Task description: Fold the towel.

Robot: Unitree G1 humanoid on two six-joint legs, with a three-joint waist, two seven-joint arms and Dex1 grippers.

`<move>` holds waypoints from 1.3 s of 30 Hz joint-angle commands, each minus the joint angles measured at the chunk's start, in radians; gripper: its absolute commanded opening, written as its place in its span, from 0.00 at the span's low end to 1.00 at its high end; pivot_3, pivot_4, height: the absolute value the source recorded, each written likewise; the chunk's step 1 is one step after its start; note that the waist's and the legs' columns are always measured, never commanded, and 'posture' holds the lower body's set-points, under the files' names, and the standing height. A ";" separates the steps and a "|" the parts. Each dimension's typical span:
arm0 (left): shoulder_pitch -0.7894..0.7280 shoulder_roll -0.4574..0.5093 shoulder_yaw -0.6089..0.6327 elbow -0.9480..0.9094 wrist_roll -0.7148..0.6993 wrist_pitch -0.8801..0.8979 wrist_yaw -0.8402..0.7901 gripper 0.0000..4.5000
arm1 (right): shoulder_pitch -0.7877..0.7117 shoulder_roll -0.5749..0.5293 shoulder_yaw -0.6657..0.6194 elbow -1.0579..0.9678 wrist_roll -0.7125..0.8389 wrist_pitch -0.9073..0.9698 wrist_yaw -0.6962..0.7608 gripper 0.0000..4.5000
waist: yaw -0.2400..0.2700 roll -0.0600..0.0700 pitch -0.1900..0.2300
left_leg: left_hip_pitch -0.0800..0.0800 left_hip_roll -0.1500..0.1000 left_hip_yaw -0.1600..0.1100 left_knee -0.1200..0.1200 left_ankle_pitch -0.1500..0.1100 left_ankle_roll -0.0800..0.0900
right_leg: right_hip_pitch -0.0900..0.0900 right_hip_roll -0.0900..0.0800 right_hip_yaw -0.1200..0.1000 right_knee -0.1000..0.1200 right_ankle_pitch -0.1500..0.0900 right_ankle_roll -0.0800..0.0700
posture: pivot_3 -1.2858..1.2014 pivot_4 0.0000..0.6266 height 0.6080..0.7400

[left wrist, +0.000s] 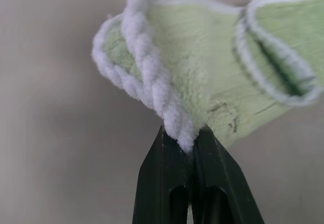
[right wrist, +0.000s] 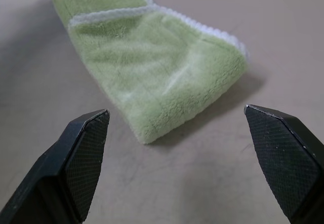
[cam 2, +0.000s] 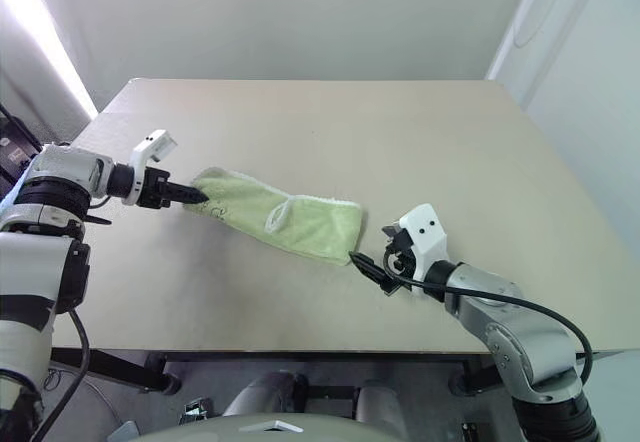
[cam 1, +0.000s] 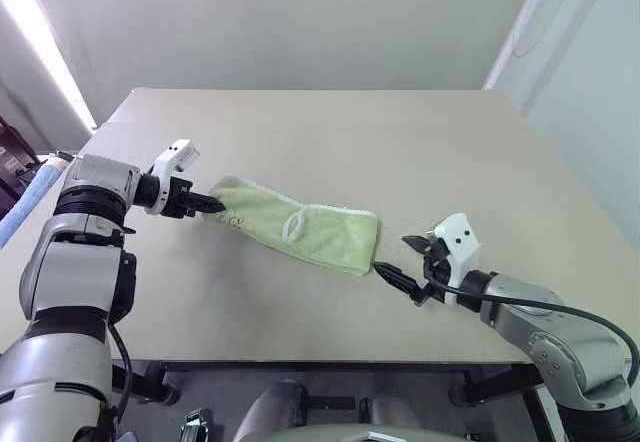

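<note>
Our left fingers (cam 1: 212,203) pinch towel (cam 1: 300,227) left end; long axis runs right toward our wide right fingers (cam 1: 398,262), just short.

Towel (cam 1: 300,224): light green terry w/ white stitched edging, bunched into a long narrow strip across mid-frame of the head views, running from centre-left down to just right of centre. Small white loop (cam 1: 294,228) sits near the middle of the strip. Left end is raised & gathered to a tight point, edging twisted together. Right end lies flat on the tan table (cam 1: 400,152), folded over double w/ a rounded fold edge
</note>
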 commanded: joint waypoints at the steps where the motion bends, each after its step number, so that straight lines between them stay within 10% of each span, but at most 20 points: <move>1: -0.049 -0.033 -0.011 -0.085 -0.018 0.015 -0.054 0.01 | -0.019 0.009 0.001 -0.015 -0.003 -0.026 0.008 1.00 | -0.001 0.000 0.000 | 0.000 0.000 0.000 0.000 0.000 0.000 | 0.000 0.000 0.000 0.000 0.000 0.000 | 0.52 0.00 0.74; 39: -0.047 -0.437 -0.196 -0.182 0.010 -0.106 -0.118 0.01 | 0.061 -0.004 -0.002 -0.098 -0.030 -0.012 -0.034 1.00 | -0.003 0.000 0.000 | 0.001 0.000 0.000 0.004 0.002 0.003 | 0.002 0.000 0.000 0.001 0.001 0.002 | 0.52 0.00 0.74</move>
